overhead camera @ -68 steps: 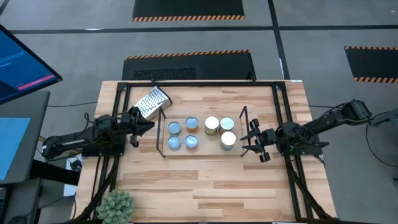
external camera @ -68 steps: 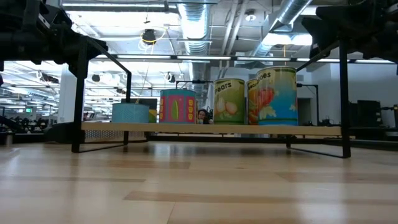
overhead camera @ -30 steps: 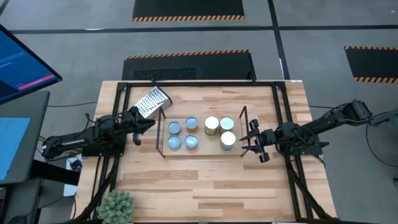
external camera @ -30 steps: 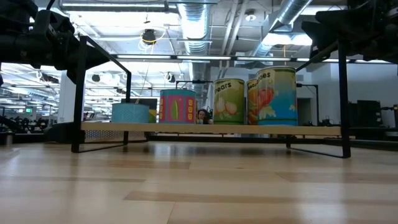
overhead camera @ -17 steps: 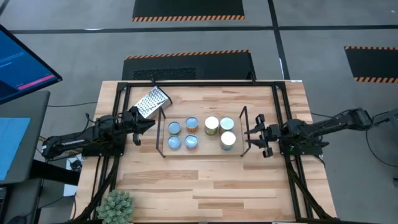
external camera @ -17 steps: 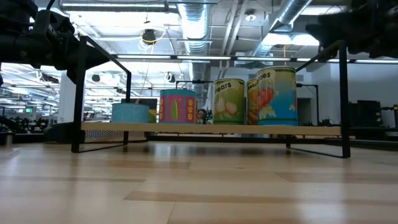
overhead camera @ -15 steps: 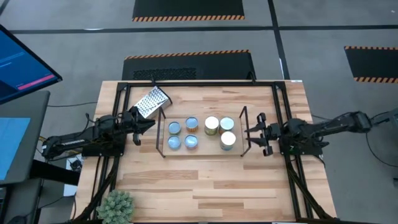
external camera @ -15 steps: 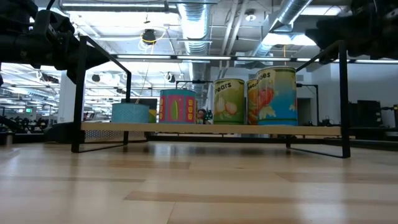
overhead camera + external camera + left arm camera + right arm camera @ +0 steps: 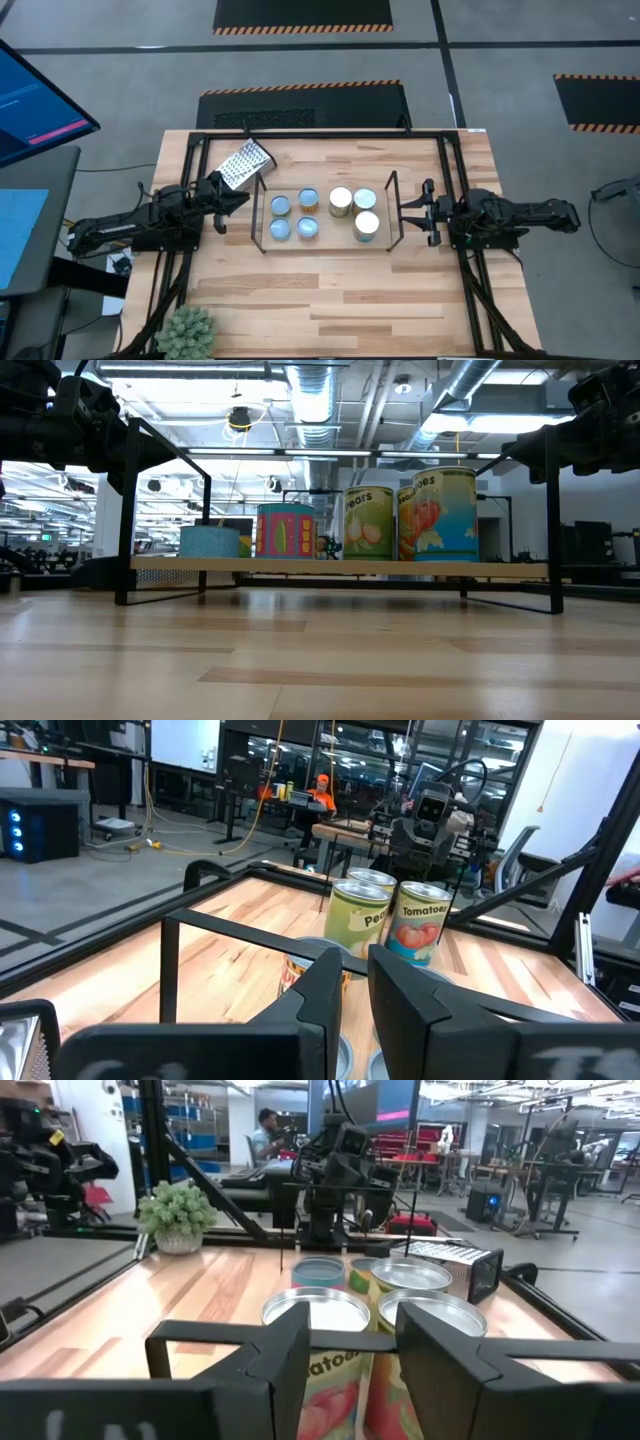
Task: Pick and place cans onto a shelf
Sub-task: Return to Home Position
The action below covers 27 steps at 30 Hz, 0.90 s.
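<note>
Several cans (image 9: 341, 200) stand upright on their bottoms on the shelf (image 9: 330, 243), a low black wire frame over light wood at the table's middle; the low view shows their labelled sides (image 9: 440, 515). My right gripper (image 9: 404, 213) hangs level just off the shelf's right end, open, with nothing between its fingers (image 9: 352, 1325). My left gripper (image 9: 236, 203) waits level off the shelf's left end. Its fingers stand a narrow gap apart (image 9: 357, 955) and hold nothing.
A perforated metal grater (image 9: 245, 163) lies at the far left, close to the left gripper. A small green plant (image 9: 187, 330) stands at the near left corner. A larger black frame (image 9: 320, 135) edges the table. Bare wood lies toward the near edge (image 9: 330, 300).
My right gripper has drawn back from the shelf's right end toward the table's right edge, and slightly toward the far edge. Its arm has folded back and the gripper has tipped up to level. It stays open. The cans and the left arm have kept still.
</note>
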Available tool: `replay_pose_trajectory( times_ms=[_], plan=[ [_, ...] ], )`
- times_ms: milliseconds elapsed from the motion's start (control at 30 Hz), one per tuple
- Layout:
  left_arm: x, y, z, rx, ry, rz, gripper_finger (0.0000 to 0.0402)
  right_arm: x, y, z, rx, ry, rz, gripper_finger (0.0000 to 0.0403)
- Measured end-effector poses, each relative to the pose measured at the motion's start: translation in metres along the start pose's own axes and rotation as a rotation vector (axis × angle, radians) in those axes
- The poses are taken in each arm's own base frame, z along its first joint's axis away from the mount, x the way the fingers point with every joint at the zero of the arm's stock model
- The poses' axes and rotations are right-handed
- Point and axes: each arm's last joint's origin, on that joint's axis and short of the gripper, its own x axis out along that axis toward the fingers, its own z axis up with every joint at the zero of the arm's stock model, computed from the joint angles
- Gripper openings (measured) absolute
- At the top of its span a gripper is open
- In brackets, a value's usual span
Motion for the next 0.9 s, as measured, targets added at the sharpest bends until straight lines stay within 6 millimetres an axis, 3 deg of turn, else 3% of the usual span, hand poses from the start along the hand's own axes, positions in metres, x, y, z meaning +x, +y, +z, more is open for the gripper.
replay_pose_trajectory(
  times_ms=[900],
  plan=[
    [0.0,0.0006,-0.0002,0.0,-0.001,0.019,0.0043,-0.0015,0.001,-0.0001,-0.002,-0.005,0.007,0.0173]
  ],
)
